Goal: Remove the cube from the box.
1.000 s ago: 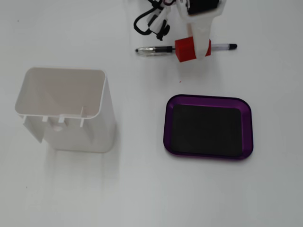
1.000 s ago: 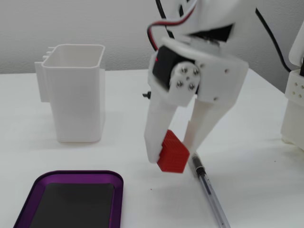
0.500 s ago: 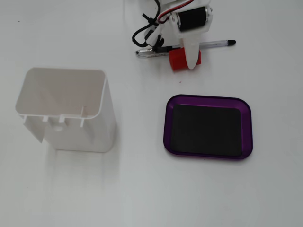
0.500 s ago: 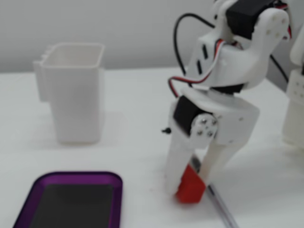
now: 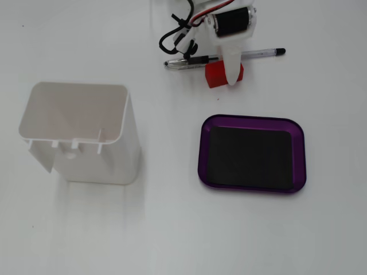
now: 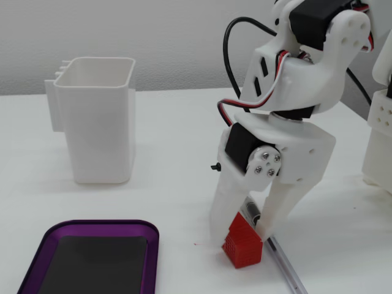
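The small red cube (image 5: 218, 74) (image 6: 244, 248) is down on the white table, outside the box and a short way behind its far rim in a fixed view. My gripper (image 5: 227, 78) (image 6: 240, 236) points straight down over the cube with one white finger on each side of it, and the jaws look closed against it. The box (image 5: 252, 120) (image 6: 92, 225), a shallow purple tray with a black bottom, holds nothing.
A pen (image 5: 264, 54) (image 6: 283, 264) lies on the table right behind the cube, under the gripper. A tall white container (image 5: 80, 132) (image 6: 98, 122) stands to the left. A white arm base (image 6: 380, 141) is at the right edge. Black cables (image 5: 175, 37) trail from the arm.
The gripper came down with the cube from above the table until the cube's bottom met the surface beside the pen. The finger gap looks unchanged.
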Action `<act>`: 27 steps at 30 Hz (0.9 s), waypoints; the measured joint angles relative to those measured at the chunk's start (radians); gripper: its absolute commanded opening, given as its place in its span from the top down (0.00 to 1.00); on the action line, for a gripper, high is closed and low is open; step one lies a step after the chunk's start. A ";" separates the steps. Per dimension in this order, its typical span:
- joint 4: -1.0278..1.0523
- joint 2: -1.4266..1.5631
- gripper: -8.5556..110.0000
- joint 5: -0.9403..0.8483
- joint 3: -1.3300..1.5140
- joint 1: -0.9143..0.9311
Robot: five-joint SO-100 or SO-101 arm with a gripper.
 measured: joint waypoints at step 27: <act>0.468 1.273 0.80 -0.006 0.210 0.210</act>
